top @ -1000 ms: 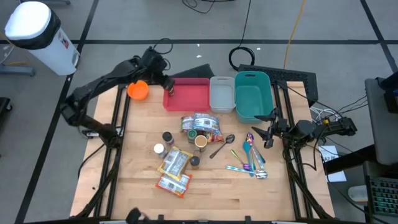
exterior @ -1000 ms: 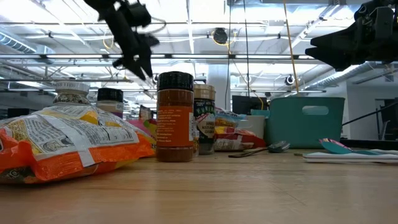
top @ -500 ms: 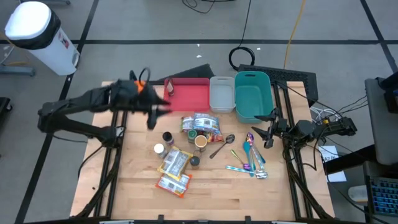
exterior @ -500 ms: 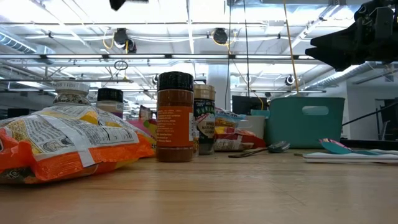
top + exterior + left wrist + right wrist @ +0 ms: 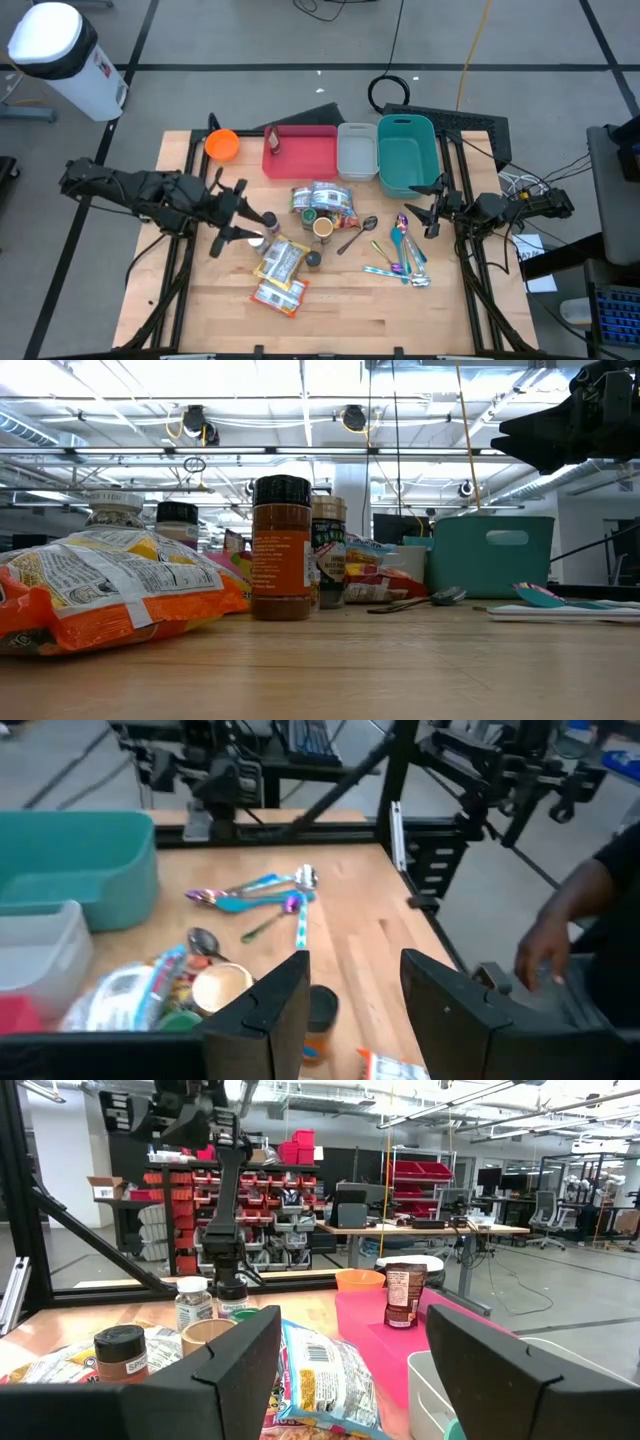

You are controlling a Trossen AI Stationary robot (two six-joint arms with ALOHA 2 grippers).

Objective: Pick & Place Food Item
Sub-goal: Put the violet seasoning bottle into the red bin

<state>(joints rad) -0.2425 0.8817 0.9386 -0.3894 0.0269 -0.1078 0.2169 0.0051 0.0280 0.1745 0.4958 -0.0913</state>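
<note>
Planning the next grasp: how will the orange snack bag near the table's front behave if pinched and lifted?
The orange snack bag lies flat and crinkled, so probably floppy and light. Its glossy film may slip. Left gripper hovers open nearby.

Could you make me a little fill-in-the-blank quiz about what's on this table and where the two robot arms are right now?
1. A small dark pouch stands in the ____ tray.
2. The orange bowl sits on the table beside the tray, on the ____ arm's side.
3. The left pincer hovers open over the spice jars, holding ____.
4. The spoons lie nearest the ____ pincer.

Missing words: red; left; nothing; right
</note>
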